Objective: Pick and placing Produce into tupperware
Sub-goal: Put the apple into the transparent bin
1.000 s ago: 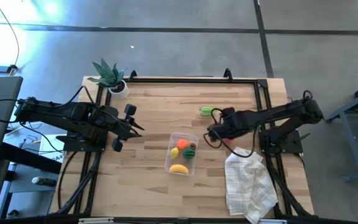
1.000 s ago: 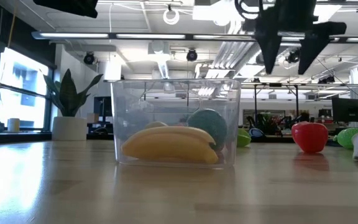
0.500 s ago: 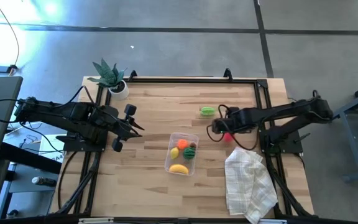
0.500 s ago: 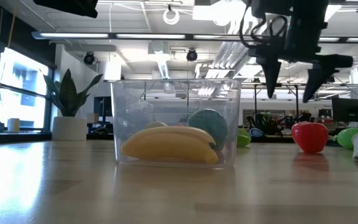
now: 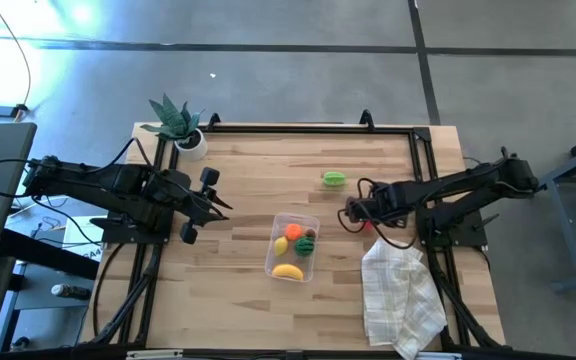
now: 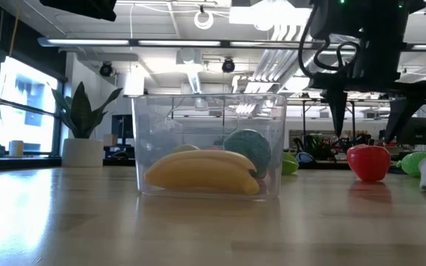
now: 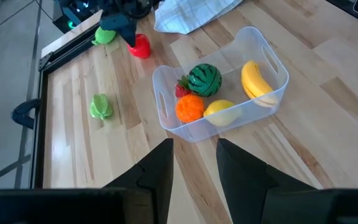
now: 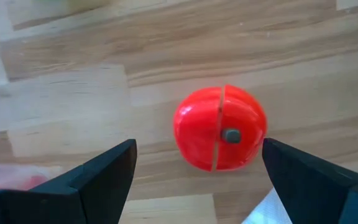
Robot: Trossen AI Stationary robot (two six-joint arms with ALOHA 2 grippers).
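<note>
Two grippers show over the wooden table (image 5: 248,170), and the tupperware (image 5: 294,245) serves as the landmark. This clear tub stands near the table's middle and holds a yellow banana (image 5: 287,270) at the end nearest the table's front edge, a yellow lemon (image 5: 281,245), an orange (image 5: 294,231), a striped green watermelon (image 5: 306,241) and a small red piece (image 7: 181,89) tucked beside the watermelon.

To the right of the tupperware, the right gripper (image 5: 353,213) hangs directly over a red produce piece (image 8: 220,127) lying on the bare wood. Its fingers (image 8: 92,177) are spread wide, one on each side of the red piece, and they do not touch it. In the low view the two dark tips point down just above that piece, which rests on the table.

Beyond the tupperware, toward the far right part of the table, a green produce piece (image 5: 334,179) lies alone. The left wrist view shows another green piece (image 7: 105,35) past the red one, close to the table frame.

A white checked cloth (image 5: 401,295) lies crumpled to the right of the tupperware, toward the front edge.

Well to the left of the tupperware, the left gripper (image 5: 218,207) waits above the table, fingers (image 7: 157,171) a little apart and holding nothing.

A spiky green potted plant (image 5: 180,124) stands at the far left corner
</note>
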